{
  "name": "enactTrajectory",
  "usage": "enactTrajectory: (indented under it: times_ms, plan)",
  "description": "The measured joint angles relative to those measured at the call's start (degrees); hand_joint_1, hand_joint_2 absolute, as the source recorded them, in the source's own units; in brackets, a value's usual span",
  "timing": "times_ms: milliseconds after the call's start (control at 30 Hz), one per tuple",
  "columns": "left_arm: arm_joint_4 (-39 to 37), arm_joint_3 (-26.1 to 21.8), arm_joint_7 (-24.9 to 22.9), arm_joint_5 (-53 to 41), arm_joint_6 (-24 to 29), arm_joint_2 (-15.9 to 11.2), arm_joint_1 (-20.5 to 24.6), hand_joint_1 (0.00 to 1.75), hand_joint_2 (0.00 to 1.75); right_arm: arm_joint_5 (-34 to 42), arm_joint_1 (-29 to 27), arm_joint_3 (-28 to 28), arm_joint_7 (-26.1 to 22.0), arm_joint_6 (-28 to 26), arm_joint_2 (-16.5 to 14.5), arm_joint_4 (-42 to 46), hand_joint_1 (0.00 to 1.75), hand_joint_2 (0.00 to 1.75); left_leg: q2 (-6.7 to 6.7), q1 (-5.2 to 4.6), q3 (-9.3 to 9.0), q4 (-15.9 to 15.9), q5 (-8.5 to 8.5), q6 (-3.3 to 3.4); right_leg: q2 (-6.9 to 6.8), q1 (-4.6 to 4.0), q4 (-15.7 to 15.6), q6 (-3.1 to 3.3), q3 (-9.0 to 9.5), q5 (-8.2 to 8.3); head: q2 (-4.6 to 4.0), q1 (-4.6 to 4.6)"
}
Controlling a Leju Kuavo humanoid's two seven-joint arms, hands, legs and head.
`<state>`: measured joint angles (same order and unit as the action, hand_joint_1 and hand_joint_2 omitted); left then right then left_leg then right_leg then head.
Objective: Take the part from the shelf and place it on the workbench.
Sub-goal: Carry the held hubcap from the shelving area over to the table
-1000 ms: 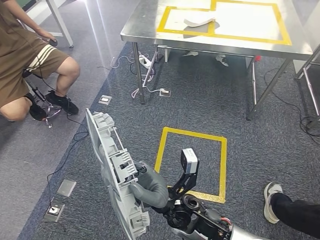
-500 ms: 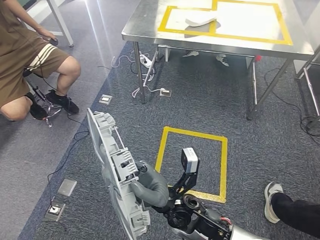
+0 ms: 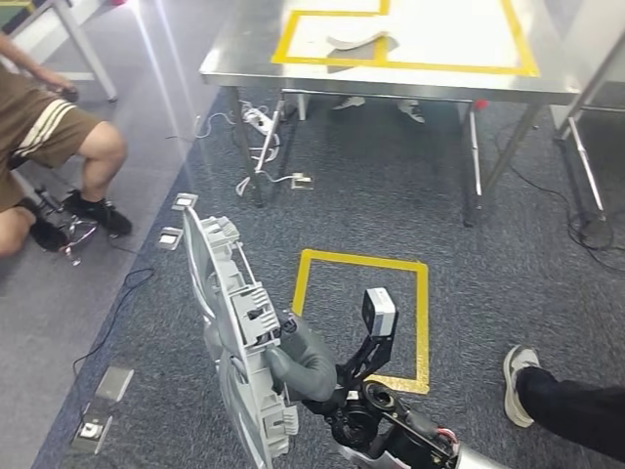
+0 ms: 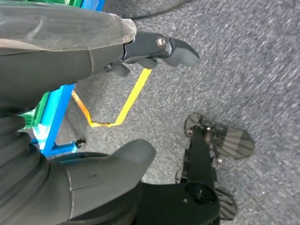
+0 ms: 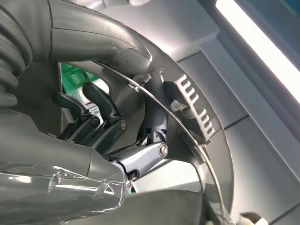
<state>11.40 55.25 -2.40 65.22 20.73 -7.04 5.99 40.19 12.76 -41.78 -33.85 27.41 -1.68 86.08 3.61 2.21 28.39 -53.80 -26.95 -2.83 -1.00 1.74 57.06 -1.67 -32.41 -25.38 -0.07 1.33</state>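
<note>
Carrying stage is judged to be under way: the part (image 3: 234,342), a long grey plastic moulding with clips and ribs, is held clear of the floor by the right hand (image 3: 299,357), thumb wrapped over one face and fingers behind it. In the right wrist view the dark fingers (image 5: 102,105) are seen curled against the part's (image 5: 198,122) inner side, so the grip is taken as firm. The left hand (image 4: 106,93) is seen in its own wrist view hanging above grey carpet, thumb and fingers apart with nothing between them.

Pick-up from the shelf is judged done, since the part is off any support and in hand. Placement is not yet done. The workbench (image 3: 235,59), a steel table with yellow tape rectangles, lies well apart from the part, across open carpet, with a yellow floor square (image 3: 361,313) between. A pale curved piece (image 3: 361,37) already lies on the bench top inside the tape.

Left to do, as judged: the bench to be approached, the part to be lifted over its edge, set down, released.

A seated person (image 3: 44,147) is near on the left; another person's shoe (image 3: 518,383) is near on the right.
</note>
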Motion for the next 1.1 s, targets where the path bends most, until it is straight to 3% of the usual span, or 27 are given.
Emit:
enactTrajectory:
  times_ms: [67,100,167,200,233,267,300,367,433,500,567,633,700,733,767,800,833,900,1000,1067,1100]
  plan:
    - [0.02,0.00,0.00,-0.01,-0.01,0.07,0.13,0.00,1.75,-0.01,0.04,0.02,-0.02,0.00,-0.01,0.01,1.75,1.75,-0.74,0.26,0.86,-2.19,-1.53,-0.20,0.96,-0.06,0.00,0.77,-0.02,0.05,0.00,-0.69]
    - [0.03,0.00,0.00,-0.02,-0.01,0.09,0.18,0.00,1.75,-0.01,0.06,0.03,-0.03,0.00,-0.01,0.02,1.75,1.75,-1.48,0.26,2.36,-5.23,-3.17,-0.19,1.40,-0.10,-0.04,1.13,0.00,0.08,0.00,-1.08]
    - [0.03,0.00,0.00,-0.02,-0.01,0.07,0.13,0.00,1.75,-0.01,0.10,0.05,-0.03,0.00,-0.02,0.01,1.75,1.75,-2.71,-0.03,7.25,-14.07,-6.66,0.12,2.38,-0.38,-0.05,1.66,-0.11,0.09,0.00,-1.78]
    - [0.03,0.00,0.00,-0.02,-0.01,0.09,0.07,0.00,1.75,-0.01,0.09,0.05,-0.03,0.00,-0.02,0.01,1.75,1.75,-2.96,-0.24,9.41,-17.47,-7.39,0.36,2.98,-0.58,-0.05,1.85,-0.14,0.10,0.00,-1.97]
    - [0.03,0.00,0.00,-0.02,-0.01,0.11,0.00,0.00,1.75,-0.01,0.07,0.05,-0.03,0.00,-0.02,0.00,1.75,1.75,-3.12,-0.45,10.67,-18.85,-6.98,0.74,3.66,-0.81,-0.05,1.99,-0.14,0.11,0.00,-2.07]
    - [0.03,0.00,0.00,-0.02,-0.01,0.14,-0.04,0.00,1.75,-0.02,0.07,0.05,-0.03,-0.01,-0.02,-0.01,1.75,1.75,-3.33,-0.70,10.75,-17.82,-5.47,1.25,4.36,-1.02,-0.05,2.10,-0.11,0.14,0.00,-2.12]
    - [0.03,0.00,0.01,-0.02,-0.01,0.15,-0.06,0.00,1.75,-0.04,0.07,0.05,-0.03,-0.01,-0.02,0.00,1.75,1.75,-3.85,-1.03,9.74,-14.66,-3.20,1.94,5.08,-1.20,-0.06,2.16,-0.07,0.17,0.00,-2.15]
    - [0.03,0.00,0.02,-0.02,0.00,0.00,-0.05,0.00,1.75,-0.11,0.09,0.05,-0.03,-0.02,-0.02,0.01,1.75,1.75,-6.41,-1.64,6.55,-6.54,0.70,3.41,6.40,-1.38,-0.06,2.21,-0.11,0.23,0.00,-2.16]
    - [0.03,0.00,0.02,-0.02,0.00,-0.16,0.05,0.00,1.75,-0.22,0.11,0.05,-0.07,-0.03,-0.03,0.02,1.75,1.75,-7.83,-2.02,4.75,-2.30,1.89,3.96,7.52,-1.32,-0.10,1.99,-0.36,0.30,0.00,-2.11]
    - [0.04,0.00,0.03,0.00,-0.01,-0.09,0.19,0.00,1.75,-0.31,0.10,0.05,-0.11,-0.04,-0.04,0.02,1.75,1.75,-6.69,-2.08,4.39,-1.59,1.97,3.84,8.48,-1.26,-0.36,1.43,-0.70,0.45,0.00,-2.10]
    - [0.07,0.01,0.05,0.01,-0.01,-0.02,0.22,0.00,1.75,-0.40,0.12,0.07,-0.11,-0.11,-0.03,0.02,1.75,1.75,-5.32,-1.80,3.80,-0.60,2.28,4.03,6.48,-1.46,0.74,0.85,-1.45,-0.50,0.00,-1.75]
    - [0.08,0.01,0.08,0.02,-0.01,-0.02,0.10,0.00,1.75,-0.45,0.21,0.06,-0.07,-0.24,-0.02,0.03,1.75,1.75,-3.82,-1.69,3.34,0.02,2.43,4.31,2.90,-1.50,6.00,0.37,-3.70,-3.72,0.00,-0.99]
    - [0.08,0.00,0.10,0.12,-0.01,-0.03,-0.04,0.00,1.75,-0.44,0.23,0.03,0.02,-0.36,-0.02,0.02,1.75,1.75,-2.34,-1.79,3.27,0.01,2.30,4.46,1.64,-1.24,13.23,-0.09,-6.78,-6.98,0.00,-0.49]
    - [0.08,0.00,0.11,0.20,-0.01,-0.02,-0.10,0.00,1.75,-0.44,0.21,0.01,0.06,-0.39,-0.02,0.02,1.75,1.75,-1.66,-1.80,3.24,-0.04,2.22,4.45,1.49,-1.15,15.10,-0.28,-7.46,-7.41,0.00,-0.38]
    - [0.08,0.00,0.13,0.28,-0.01,0.02,-0.11,0.00,1.75,-0.43,0.20,0.00,0.10,-0.45,-0.02,0.02,1.75,1.75,-1.15,-1.80,3.20,-0.10,2.12,4.37,1.39,-1.09,14.52,-0.42,-6.91,-6.65,0.00,-0.26]
    - [0.08,0.00,0.15,0.34,-0.03,0.08,-0.08,0.00,1.75,-0.42,0.21,-0.01,0.13,-0.53,-0.02,0.02,1.75,1.75,-0.77,-1.80,3.11,-0.18,2.00,4.23,1.24,-1.04,11.69,-0.47,-5.23,-5.00,0.00,-0.10]
    - [0.08,0.00,0.19,0.38,-0.08,0.14,-0.03,0.00,1.75,-0.41,0.22,-0.01,0.15,-0.64,-0.02,0.02,1.75,1.75,-0.46,-1.79,2.99,-0.30,1.84,4.05,0.97,-1.02,7.47,-0.38,-2.90,-3.22,0.00,0.07]
    - [0.08,0.00,0.25,0.39,-0.16,0.21,0.08,0.00,1.75,-0.44,0.29,-0.02,0.17,-0.90,-0.02,0.03,1.75,1.75,-0.04,-2.01,2.94,-0.63,1.52,3.55,0.45,-1.24,0.58,0.18,0.98,-1.46,0.00,0.29]
    - [0.08,0.01,0.25,0.38,-0.19,0.23,0.15,0.00,1.75,-0.58,0.28,-0.03,0.16,-1.12,-0.01,0.05,1.75,1.75,0.25,-2.14,2.99,-0.80,1.50,2.73,0.52,-1.50,-1.36,1.43,2.33,-1.55,0.00,0.04]
    - [0.08,0.02,0.24,0.39,-0.19,0.25,0.19,0.00,1.75,-0.70,0.27,-0.04,0.17,-1.17,-0.01,0.11,1.75,1.75,-0.56,-1.95,3.21,-1.67,0.88,2.03,0.75,-1.29,-1.83,2.03,2.70,-1.34,0.00,-0.17]
    - [0.08,0.02,0.24,0.42,-0.18,0.26,0.21,0.00,1.75,-0.76,0.29,-0.05,0.18,-1.17,-0.02,0.14,1.75,1.75,-1.36,-1.84,4.08,-3.60,-0.21,1.67,0.82,-1.11,-2.08,2.27,2.91,-1.25,0.00,-0.41]
